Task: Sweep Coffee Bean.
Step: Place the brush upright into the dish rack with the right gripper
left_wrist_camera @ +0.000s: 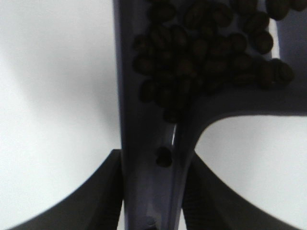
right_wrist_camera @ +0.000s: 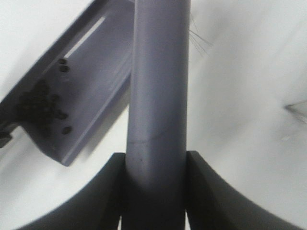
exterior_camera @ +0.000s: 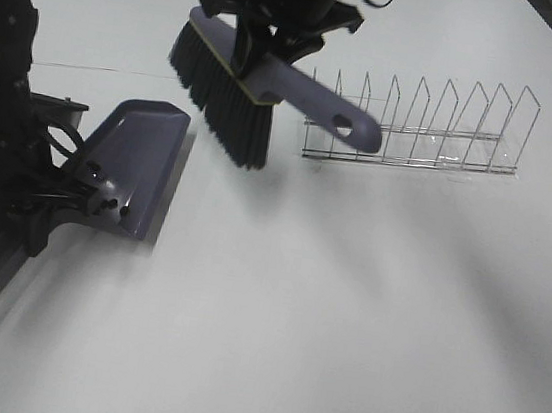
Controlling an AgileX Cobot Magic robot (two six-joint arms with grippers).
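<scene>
Two arms: left gripper holds dustpan tilted, right gripper brush aloft.

No text, label, brand, number or sign can be read in any of the views. Nothing legible is made out on the purple dustpan, on the brush, on the wire rack or on the white counter.
</scene>
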